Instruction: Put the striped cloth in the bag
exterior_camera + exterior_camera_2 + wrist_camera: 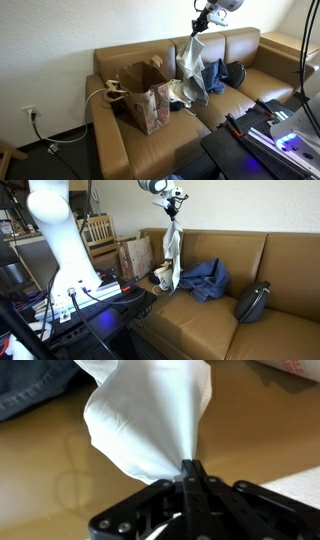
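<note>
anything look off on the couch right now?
Nothing spilled or damaged. The mess includes blue clothing crumpled in a heap on the sofa seat. The paper bag stands upright with its mouth open. The cloth hangs straight down from the gripper, pinched at one end.

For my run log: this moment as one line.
claw: shut on cloth | cloth: hanging above sofa | bag: upright on sofa, cloth not inside

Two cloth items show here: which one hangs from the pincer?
The pale striped cloth, pinched at its top by the shut pincer; the blue denim garment lies crumpled on the tan sofa.
</note>
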You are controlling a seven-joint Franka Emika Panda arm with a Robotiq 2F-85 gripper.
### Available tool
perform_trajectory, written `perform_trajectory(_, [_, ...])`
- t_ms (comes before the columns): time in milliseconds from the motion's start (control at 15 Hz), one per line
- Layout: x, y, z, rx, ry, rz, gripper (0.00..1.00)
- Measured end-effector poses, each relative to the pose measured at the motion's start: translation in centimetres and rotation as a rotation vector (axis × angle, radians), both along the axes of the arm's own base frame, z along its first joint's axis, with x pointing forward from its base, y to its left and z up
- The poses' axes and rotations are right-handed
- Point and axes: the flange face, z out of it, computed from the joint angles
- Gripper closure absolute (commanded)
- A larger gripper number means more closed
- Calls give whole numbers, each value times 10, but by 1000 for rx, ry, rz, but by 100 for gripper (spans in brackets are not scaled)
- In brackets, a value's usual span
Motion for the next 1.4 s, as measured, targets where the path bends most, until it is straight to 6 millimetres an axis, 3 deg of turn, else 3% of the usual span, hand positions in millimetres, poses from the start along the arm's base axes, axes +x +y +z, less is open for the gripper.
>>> perform_trajectory(133, [9,26,43,6,-108,20,100])
perform_trajectory(333, [3,72,126,37,-270,64,100])
perform_trajectory(667, [-43,142,257,88,-526,152,99])
perform_trajectory(800, [-52,150,273,89,-553,163,100])
perform_trajectory(1000, [-46,153,262,86,-526,180,100])
perform_trajectory(1133, [-44,175,268,119,-553,220,100])
perform_trajectory(1400, [-58,229,304,203,-698,347,100])
